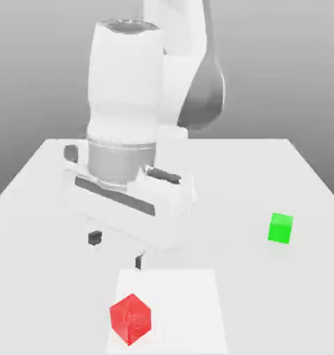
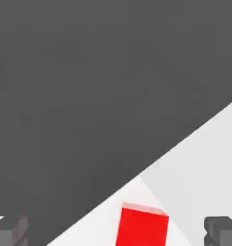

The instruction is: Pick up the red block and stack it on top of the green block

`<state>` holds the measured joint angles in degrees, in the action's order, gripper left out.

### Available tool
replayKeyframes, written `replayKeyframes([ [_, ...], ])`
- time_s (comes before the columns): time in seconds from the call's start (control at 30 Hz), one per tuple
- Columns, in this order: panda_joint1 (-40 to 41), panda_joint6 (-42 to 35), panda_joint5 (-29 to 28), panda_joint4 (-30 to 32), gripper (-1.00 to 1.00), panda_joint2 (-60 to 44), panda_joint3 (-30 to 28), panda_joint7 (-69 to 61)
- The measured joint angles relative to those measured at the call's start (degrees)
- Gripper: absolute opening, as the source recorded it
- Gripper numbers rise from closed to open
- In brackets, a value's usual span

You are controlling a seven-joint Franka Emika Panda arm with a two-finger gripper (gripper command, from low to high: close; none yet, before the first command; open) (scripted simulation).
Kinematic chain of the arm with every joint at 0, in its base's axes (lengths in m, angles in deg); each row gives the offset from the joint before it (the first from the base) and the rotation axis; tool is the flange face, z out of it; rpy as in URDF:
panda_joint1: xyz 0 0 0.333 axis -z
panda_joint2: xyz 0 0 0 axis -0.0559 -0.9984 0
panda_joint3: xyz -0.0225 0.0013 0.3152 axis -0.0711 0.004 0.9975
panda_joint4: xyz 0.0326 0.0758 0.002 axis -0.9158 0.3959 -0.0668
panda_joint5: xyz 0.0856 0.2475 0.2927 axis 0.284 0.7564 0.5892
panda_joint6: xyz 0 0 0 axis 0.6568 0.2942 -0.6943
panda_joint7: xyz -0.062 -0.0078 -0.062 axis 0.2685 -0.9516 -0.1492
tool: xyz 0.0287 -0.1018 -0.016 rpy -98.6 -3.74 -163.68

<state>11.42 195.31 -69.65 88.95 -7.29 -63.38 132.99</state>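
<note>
Pale grey is the counter point(image 1: 31, 291), and on it, toward the viewer, lies a white square patch point(image 1: 180, 312). On this patch sits the red block point(image 1: 131, 319), turned with one corner to the camera of the exterior view. The green block point(image 1: 280, 228) stands well apart, more to the exterior view's right. The pincer point(image 1: 116, 251) is wide open and has hold of nothing; it hangs near the red block.

I judge that the red block is light and stiff, not fragile, perhaps a little slippery on its flat faces. It is best to take it by two opposite upright sides, around the middle of their height, with the pincer turned to match them. I count one red block, one green block, one white patch and one pincer.
</note>
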Motion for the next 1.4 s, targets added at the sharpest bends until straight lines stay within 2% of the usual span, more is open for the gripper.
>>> replayKeyframes([
  [0.1,0.2,3.1,2.2,1.3,0.0,-5.9,0.0,2.2],
  [0.23,-0.5,9.6,0.7,0.5,0.0,-14.1,-1.1,4.1],
  [0.27,-0.7,11.2,0.0,0.2,-1.0,-16.1,-1.5,4.7],
  [0.5,-0.8,11.7,-0.2,0.1,-1.0,-16.6,-1.6,4.8],
  [0.67,0.1,4.5,2.6,1.5,-1.0,-7.9,0.0,2.8],
  [0.73,-1.4,3.1,3.6,2.9,-1.0,-5.1,2.4,1.0],
  [0.97,-13.5,1.3,8.7,8.7,-1.0,2.6,11.2,-7.8],
  [1.4,-37.6,-0.3,20.8,20.2,-1.0,16.2,20.9,-26.2],
])
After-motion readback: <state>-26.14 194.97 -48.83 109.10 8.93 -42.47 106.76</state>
